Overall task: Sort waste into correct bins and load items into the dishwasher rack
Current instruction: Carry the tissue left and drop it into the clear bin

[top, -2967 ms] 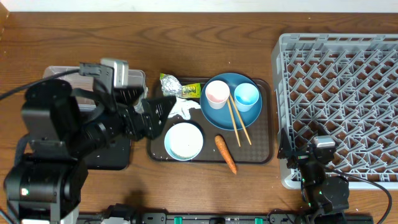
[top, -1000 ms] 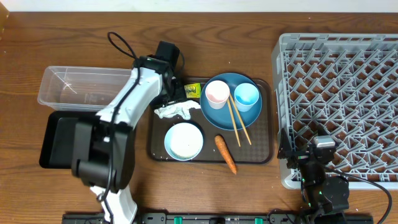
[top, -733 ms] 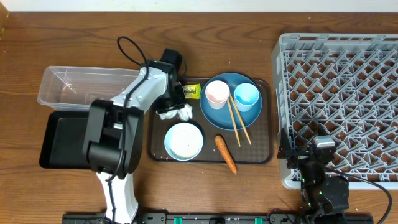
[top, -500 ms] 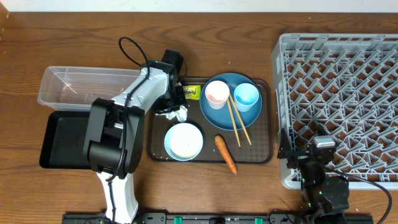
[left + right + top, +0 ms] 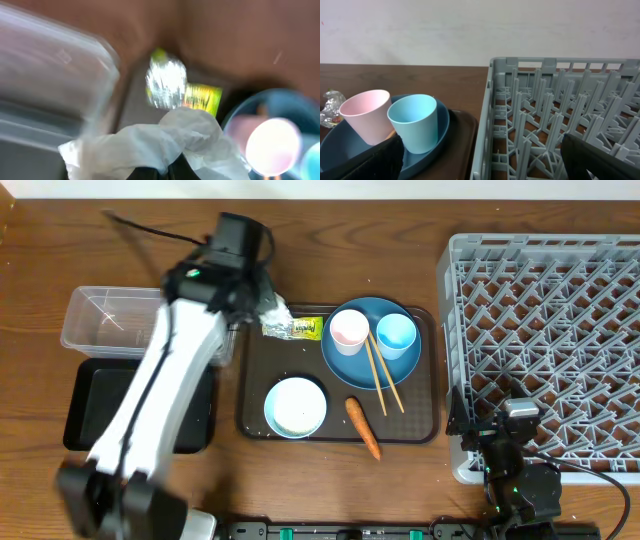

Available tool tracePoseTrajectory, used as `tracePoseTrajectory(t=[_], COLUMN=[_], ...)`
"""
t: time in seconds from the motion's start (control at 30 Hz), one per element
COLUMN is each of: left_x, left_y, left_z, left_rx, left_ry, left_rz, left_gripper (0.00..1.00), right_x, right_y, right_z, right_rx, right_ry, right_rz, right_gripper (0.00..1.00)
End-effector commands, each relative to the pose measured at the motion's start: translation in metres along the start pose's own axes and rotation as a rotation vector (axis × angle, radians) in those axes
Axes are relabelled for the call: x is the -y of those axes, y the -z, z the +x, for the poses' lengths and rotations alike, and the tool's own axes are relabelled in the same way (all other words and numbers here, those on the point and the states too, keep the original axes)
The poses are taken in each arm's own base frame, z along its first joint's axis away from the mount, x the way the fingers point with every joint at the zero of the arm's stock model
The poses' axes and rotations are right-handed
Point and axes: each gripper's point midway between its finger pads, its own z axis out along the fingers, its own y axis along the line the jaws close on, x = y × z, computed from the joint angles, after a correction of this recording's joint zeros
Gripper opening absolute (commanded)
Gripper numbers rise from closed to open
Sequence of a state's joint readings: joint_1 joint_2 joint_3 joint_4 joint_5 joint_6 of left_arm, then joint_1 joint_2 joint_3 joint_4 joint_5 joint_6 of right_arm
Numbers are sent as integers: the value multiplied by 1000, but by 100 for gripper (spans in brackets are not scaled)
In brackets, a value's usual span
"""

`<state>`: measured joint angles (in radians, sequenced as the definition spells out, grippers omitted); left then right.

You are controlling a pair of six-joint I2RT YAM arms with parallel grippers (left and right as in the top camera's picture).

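The left gripper (image 5: 156,173) is clenched on the white tissue (image 5: 150,142), which bulges over its dark fingertips in the wrist view. Half a second ago those fingers were down on the brown tray (image 5: 420,432), pressed onto the tissue. Now the tissue is off the tray, and the blurred arm is raised over the tray's far-left corner, beside the clear tub (image 5: 100,320). The tissue is a soft, creased wad, hanging loose at both sides. The foil (image 5: 274,312) with its yellow-green wrapper lies where it was, on that same corner. The right gripper (image 5: 482,159) stays spread wide, holding nothing, by the rack (image 5: 550,330).
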<state>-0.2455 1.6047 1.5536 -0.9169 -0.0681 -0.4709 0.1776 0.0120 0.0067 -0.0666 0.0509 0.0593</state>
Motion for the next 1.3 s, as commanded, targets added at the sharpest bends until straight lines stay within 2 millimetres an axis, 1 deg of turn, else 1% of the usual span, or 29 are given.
tracePoseTrajectory(t=[0.0, 0.07, 0.2, 0.3, 0.4, 0.6, 0.7, 0.8, 0.97, 1.0, 1.03, 1.07, 1.13, 1.2, 1.27], left_x=[-39, -52, -84, -111, -132, -165, -174, -177, -180, -180, -180, -179, -178, -176, -173], left_y=[15, 15, 2, -14, -32, -73, -88, -103, -118, -118, -118, -116, -113, -105, -93], left_z=[-25, -34, -44, -46, -43, -37, -30, -21, -13, -13, -13, -15, -17, -22, -27], left_rx=[117, 132, 127, 93, 48, -28, -70, -112, -149, -150, -149, -142, -135, -114, -89], left_ry=[39, 74, 144, 191, 222, 272, 279, 274, 270, 270, 270, 271, 272, 275, 279], left_rz=[-139, -152, -205, -258, -304, -368, -390, -407, -421, -421, -421, -418, -414, -403, -384], left_gripper=[6, 6, 6, 6, 6, 7, 7, 7, 10, 13, 25, 34, 48, 56, 59], right_x=[3, 3, 3, 3, 3, 3, 3, 3, 3, 3, 3, 3, 3, 3, 3], right_y=[0, 0, 0, 0, 0, 0, 0, 0, 0, 0, 0, 0, 0, 0, 0], right_z=[0, 0, 0, 0, 0, 0, 0, 0, 0, 0, 0, 0, 0, 0, 0], right_rx=[1, 1, 1, 1, 1, 1, 1, 1, 1, 1, 1, 1, 1, 1, 1], right_ry=[11, 11, 11, 11, 11, 11, 11, 11, 11, 11, 11, 11, 11, 11, 11], right_rz=[12, 13, 12, 12, 12, 12, 12, 12, 12, 12, 12, 12, 12, 13, 12], right_gripper=[99, 99, 99, 99, 99, 99, 99, 99, 99, 99, 99, 99, 99, 99, 99])
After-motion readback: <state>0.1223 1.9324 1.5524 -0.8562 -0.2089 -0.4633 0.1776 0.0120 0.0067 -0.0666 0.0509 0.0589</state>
